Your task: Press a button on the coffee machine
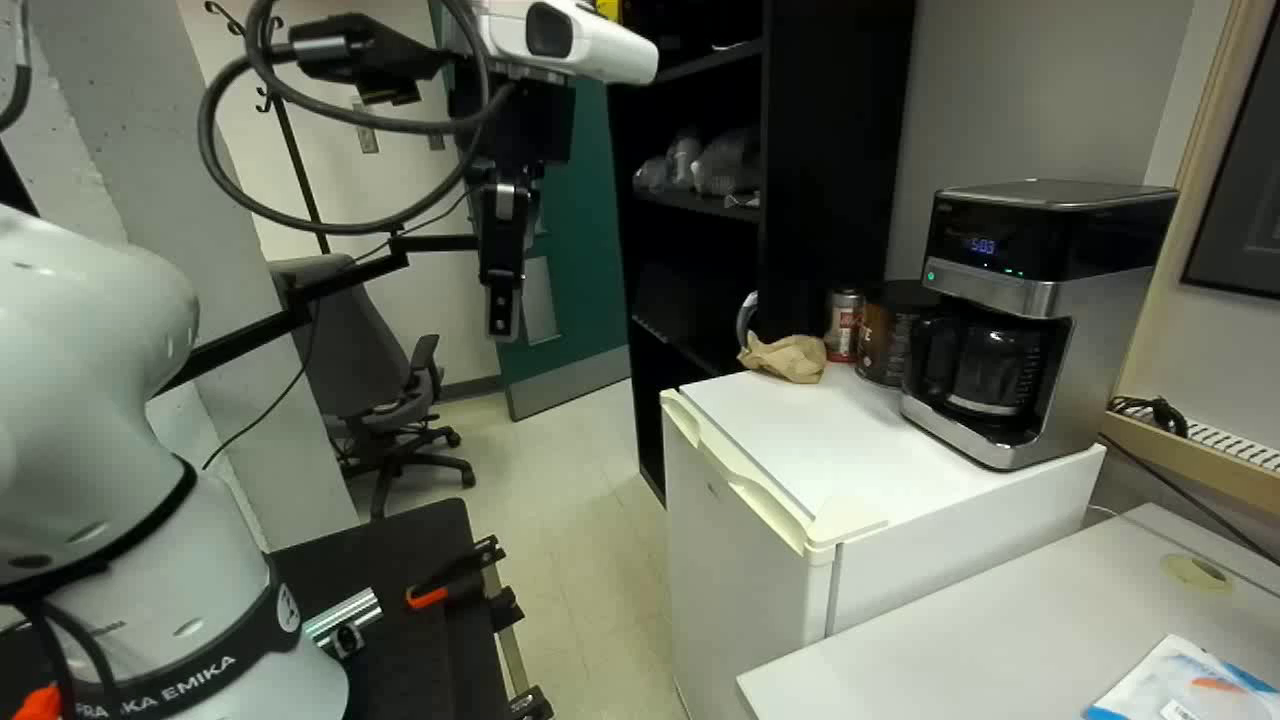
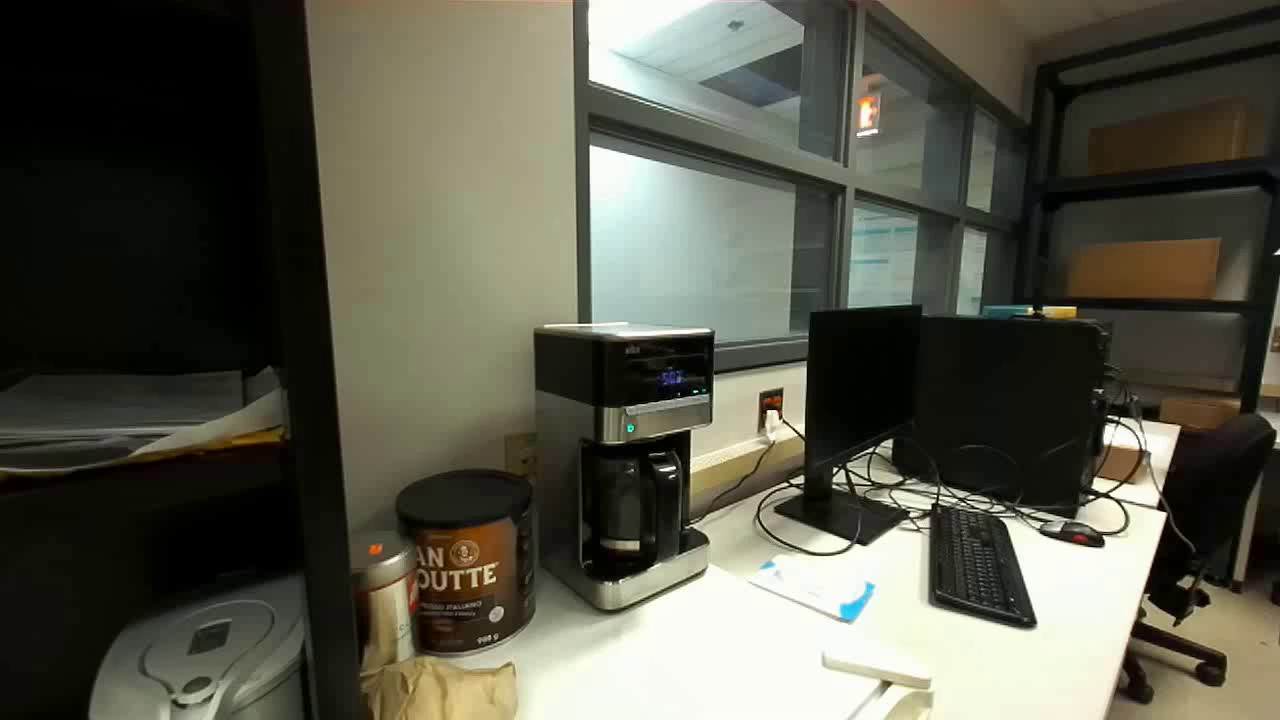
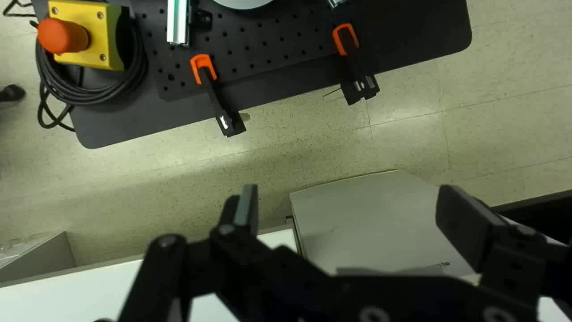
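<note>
The coffee machine (image 1: 1095,340) stands upright on the white mini fridge in an exterior view. It has a black upper part, a silver-grey band with lit green lights, a lit blue clock and a dark carafe (image 1: 1000,365). It also shows in an exterior view (image 2: 625,375) with its front panel visible. My gripper (image 1: 503,318) hangs pointing down, well apart from the machine, across the gap from the fridge. In the wrist view the gripper (image 3: 348,208) is open, its fingers wide apart with nothing between them. The coffee machine is out of the wrist view.
The white mini fridge (image 1: 800,430) bears a paper bag (image 1: 785,357), a red-silver can (image 1: 845,325) and a brown coffee tin (image 2: 465,570). A black shelf (image 1: 835,150) stands behind. A white desk (image 1: 960,650) adjoins the fridge, with a monitor (image 2: 865,385) and keyboard (image 2: 975,565).
</note>
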Robot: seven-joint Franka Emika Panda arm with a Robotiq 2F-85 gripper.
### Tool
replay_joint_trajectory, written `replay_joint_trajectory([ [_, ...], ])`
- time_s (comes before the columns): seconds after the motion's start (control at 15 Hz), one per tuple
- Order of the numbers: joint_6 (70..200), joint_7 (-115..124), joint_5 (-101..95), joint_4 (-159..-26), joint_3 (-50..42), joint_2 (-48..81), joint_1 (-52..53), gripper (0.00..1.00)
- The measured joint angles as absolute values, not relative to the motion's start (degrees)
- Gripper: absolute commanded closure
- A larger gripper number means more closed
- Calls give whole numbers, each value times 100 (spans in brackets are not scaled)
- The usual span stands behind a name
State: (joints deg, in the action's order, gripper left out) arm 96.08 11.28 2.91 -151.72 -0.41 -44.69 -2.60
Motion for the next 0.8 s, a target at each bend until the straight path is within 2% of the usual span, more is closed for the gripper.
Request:
replay_joint_trajectory([
  [0.8, 9783, 1098, 61, -15168, 65, -4402, -264, 0],
])
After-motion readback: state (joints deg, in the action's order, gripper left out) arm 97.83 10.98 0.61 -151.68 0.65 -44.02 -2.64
